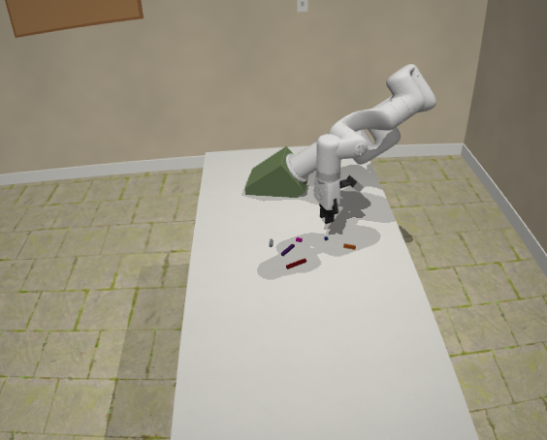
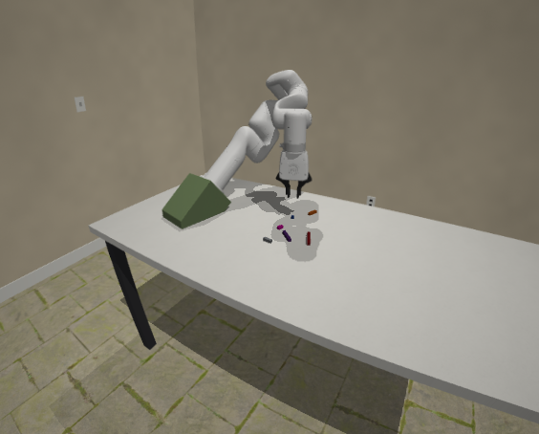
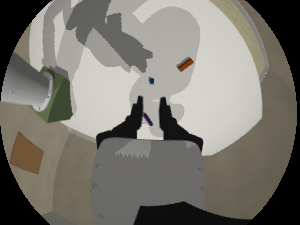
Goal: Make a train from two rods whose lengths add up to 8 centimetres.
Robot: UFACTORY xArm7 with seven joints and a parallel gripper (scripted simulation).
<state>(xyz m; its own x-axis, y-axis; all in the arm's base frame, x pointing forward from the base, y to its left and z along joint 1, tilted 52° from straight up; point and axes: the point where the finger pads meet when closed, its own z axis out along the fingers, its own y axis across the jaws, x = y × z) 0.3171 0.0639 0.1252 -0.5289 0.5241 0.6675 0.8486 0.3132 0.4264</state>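
Note:
My gripper (image 1: 328,220) (image 2: 293,195) (image 3: 151,103) hangs a little above the table with its fingers apart and nothing between them. The small blue rod (image 1: 326,237) (image 2: 292,216) (image 3: 151,80) lies on the table just below and ahead of the fingertips. The orange rod (image 1: 349,246) (image 2: 312,212) (image 3: 185,63) lies to one side of it. The magenta rod (image 1: 299,239) (image 2: 280,227) and the purple rod (image 1: 287,250) (image 2: 287,235) (image 3: 148,119) lie close together, roughly in line. The red rod (image 1: 296,264) (image 2: 308,238) lies flat nearer the front. The grey rod (image 1: 271,242) (image 2: 268,240) lies apart from the others.
The arm's green wedge-shaped base (image 1: 272,176) (image 2: 196,201) (image 3: 56,95) stands at the back of the white table (image 1: 296,363) (image 2: 411,287). All rods lie in a small cluster near the arm.

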